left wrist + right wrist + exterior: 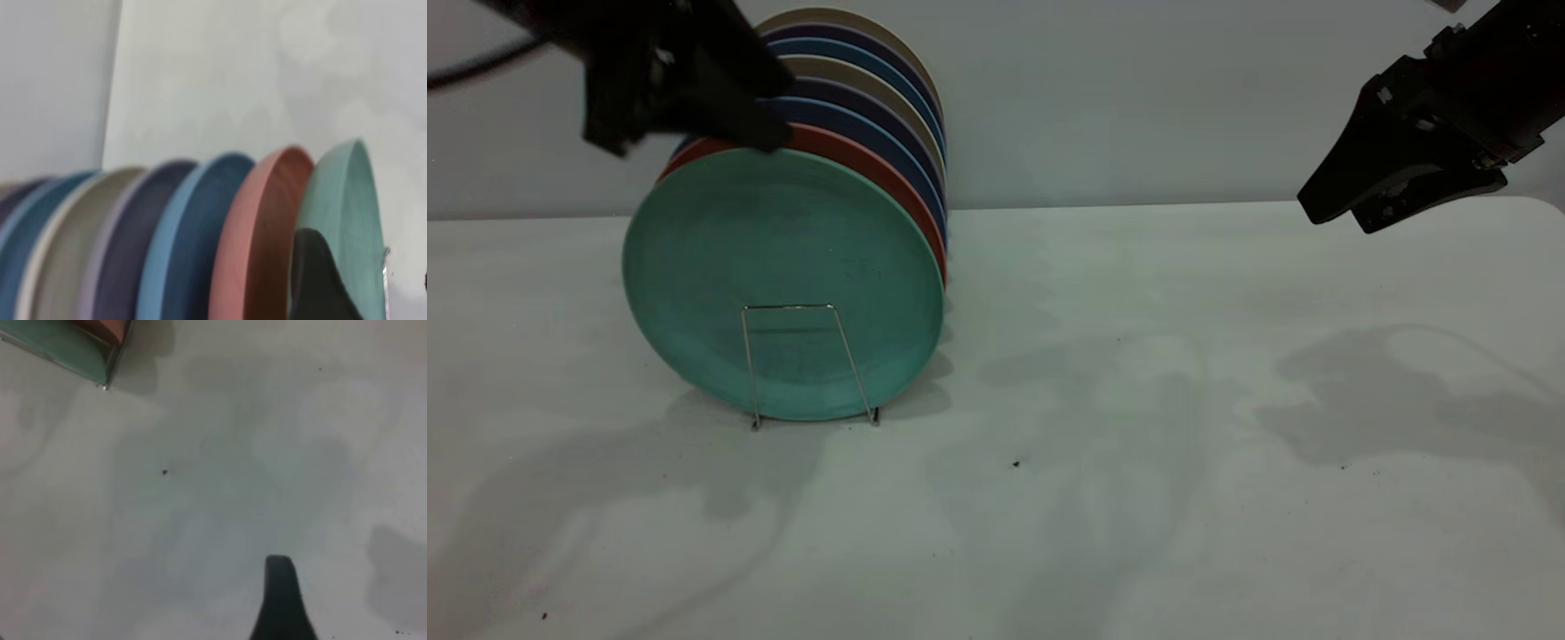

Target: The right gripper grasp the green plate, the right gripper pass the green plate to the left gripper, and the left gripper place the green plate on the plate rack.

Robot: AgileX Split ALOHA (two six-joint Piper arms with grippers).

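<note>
Teal-green plate point(783, 276) stood upright in the front slot of the plate rack point(809, 364), leaning on the salmon-pink plate point(871, 169) behind it. Left gripper point(769, 133) sat at its top rim, one finger point(320, 280) against the plate's face; the jaws were partly open. We'd judge release as the step: open gently, lift straight up, don't drag the rim. Right gripper point(1334, 218) hung well apart over the tabletop point(1138, 489), jaws nearly fully open.

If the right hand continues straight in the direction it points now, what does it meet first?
Probably the bare table: the right hand points down and toward the green plate, but nothing lies between; depth is unclear.
</note>
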